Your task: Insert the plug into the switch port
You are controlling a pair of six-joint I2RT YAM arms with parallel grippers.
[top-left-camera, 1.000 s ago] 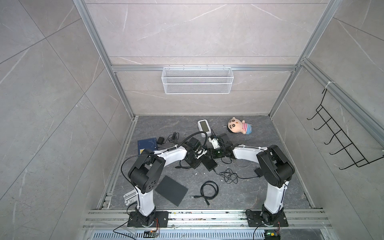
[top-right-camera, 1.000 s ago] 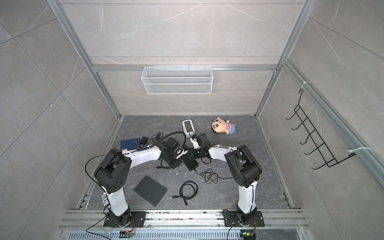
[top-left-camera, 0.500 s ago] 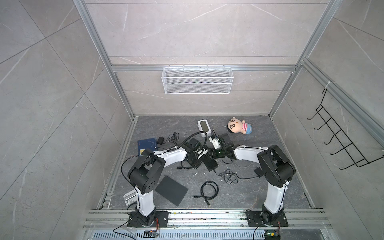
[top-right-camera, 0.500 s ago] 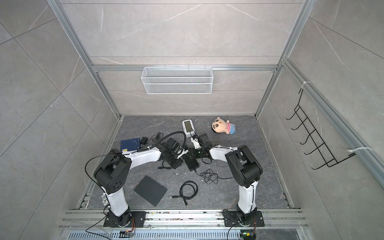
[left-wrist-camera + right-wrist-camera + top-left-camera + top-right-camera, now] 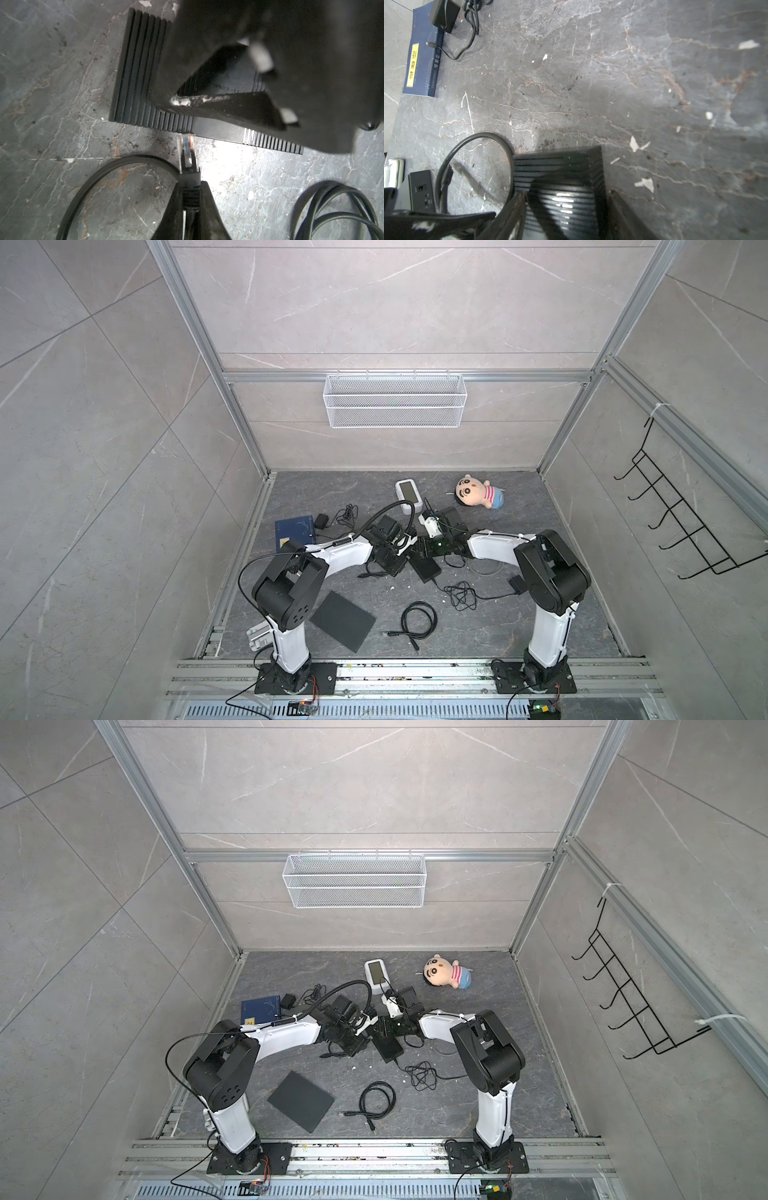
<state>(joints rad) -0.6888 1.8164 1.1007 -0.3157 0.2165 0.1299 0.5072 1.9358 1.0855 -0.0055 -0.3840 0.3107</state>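
Grey, veined stone floor [image 5: 498, 635] lies inside a tiled booth. Two white and black robot arms reach in from the near edge, the left arm [image 5: 345, 558] and the right arm [image 5: 494, 545], and their two grippers meet near the middle of the floor.

Counting what is on the floor:
- one black ribbed switch [image 5: 137, 68]
- one clear plug [image 5: 186, 153] on a black cable [image 5: 116, 166]
- one coiled cable [image 5: 417, 620] lying loose nearer the arms' bases
- one flat black pad [image 5: 343, 620]
- one blue box [image 5: 293, 531]
- two white devices [image 5: 409, 491]
- one plush doll [image 5: 478, 492]

One wire basket [image 5: 395, 400] hangs on the back wall and one black hook rack [image 5: 685, 522] on the side wall.

The left gripper [image 5: 191, 186] is pressed together on the plug's black boot. The clear tip sticks out beyond the fingers and points at a side wall of the switch. The tip is right at that wall, though I cannot tell whether it touches, and no port shows on that face.

The right gripper [image 5: 564, 207] straddles the switch with its fingers [image 5: 512, 212] against opposite sides, pinching the box as it lies flat on the floor.
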